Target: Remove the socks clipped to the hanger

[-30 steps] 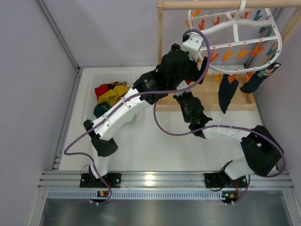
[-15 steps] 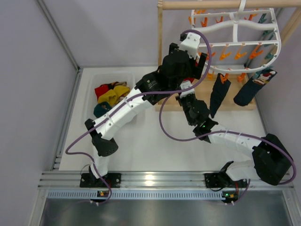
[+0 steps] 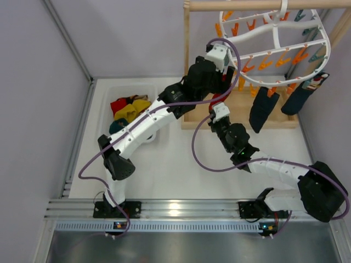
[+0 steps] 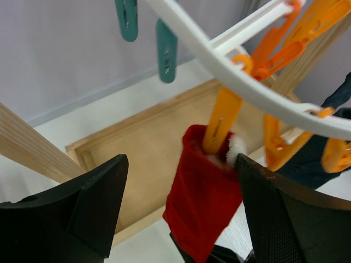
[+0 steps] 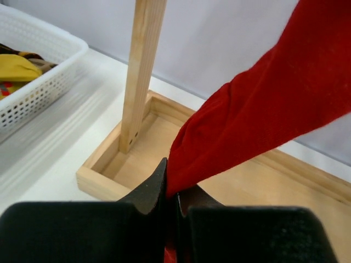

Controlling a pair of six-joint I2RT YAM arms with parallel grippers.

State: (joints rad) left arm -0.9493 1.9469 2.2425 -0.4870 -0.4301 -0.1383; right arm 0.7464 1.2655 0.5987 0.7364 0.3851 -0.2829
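The white hanger (image 3: 274, 41) hangs from the wooden rod, with orange and teal clips. A red sock (image 4: 204, 192) hangs from an orange clip (image 4: 219, 123) at its near left rim. It also shows in the top view (image 3: 220, 99). My left gripper (image 4: 181, 211) is open, with one jaw on each side of the sock just below the clip. It is at the hanger's left rim in the top view (image 3: 225, 82). My right gripper (image 5: 175, 192) is shut on the red sock's (image 5: 258, 109) lower end and holds it taut. Two dark socks (image 3: 262, 109) (image 3: 300, 94) hang further right.
The wooden stand's post (image 5: 142, 71) and tray base (image 3: 241, 119) lie under the hanger. A white basket (image 3: 143, 87) at the back left holds yellow, red and teal socks. Grey walls close in on the left and right.
The hanger swung left and came back right, with the dark socks swaying. My right arm stretched further out, its gripper staying on the red sock. My left gripper shifted slightly down.
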